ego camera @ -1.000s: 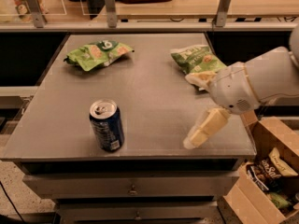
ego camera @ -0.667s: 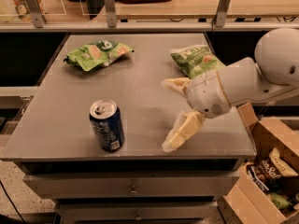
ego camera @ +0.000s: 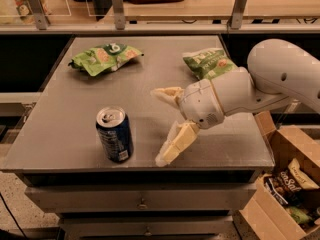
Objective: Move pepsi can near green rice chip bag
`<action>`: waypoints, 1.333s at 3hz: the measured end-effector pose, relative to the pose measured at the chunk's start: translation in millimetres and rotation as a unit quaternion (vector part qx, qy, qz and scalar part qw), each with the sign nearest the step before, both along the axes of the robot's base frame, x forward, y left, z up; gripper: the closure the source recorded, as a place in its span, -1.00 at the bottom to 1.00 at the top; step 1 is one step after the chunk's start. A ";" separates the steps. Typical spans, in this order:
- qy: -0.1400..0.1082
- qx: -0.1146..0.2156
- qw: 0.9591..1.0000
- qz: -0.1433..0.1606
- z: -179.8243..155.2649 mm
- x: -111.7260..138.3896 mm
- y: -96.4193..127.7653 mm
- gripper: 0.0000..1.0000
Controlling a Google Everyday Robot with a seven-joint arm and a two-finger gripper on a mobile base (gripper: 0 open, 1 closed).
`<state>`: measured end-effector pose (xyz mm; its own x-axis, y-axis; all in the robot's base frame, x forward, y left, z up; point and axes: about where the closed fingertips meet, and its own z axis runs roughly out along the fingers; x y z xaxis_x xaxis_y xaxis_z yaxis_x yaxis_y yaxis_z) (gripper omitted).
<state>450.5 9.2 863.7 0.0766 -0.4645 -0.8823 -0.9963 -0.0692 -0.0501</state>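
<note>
The pepsi can (ego camera: 114, 134), dark blue with a silver top, stands upright near the table's front left edge. The green rice chip bag (ego camera: 102, 59), light yellowish-green with a white round mark, lies at the back left of the table, well behind the can. My gripper (ego camera: 162, 126) is open and empty, just right of the can and apart from it. One cream finger (ego camera: 167, 95) points left above the table and the other (ego camera: 175, 144) reaches down to the front edge. The white arm comes in from the right.
A darker green bag (ego camera: 209, 63) with a white band lies at the back right, partly behind my arm. A cardboard box (ego camera: 290, 184) with snack bags stands on the floor at the right. A rail with posts (ego camera: 117, 6) runs behind the grey table (ego camera: 65, 114).
My gripper and arm have moved left across the table's front, from the right edge toward the can. The can and both bags have not moved.
</note>
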 end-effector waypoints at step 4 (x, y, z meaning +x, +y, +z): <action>0.007 0.137 0.988 0.067 -11.6 2.6 77.1 -0.68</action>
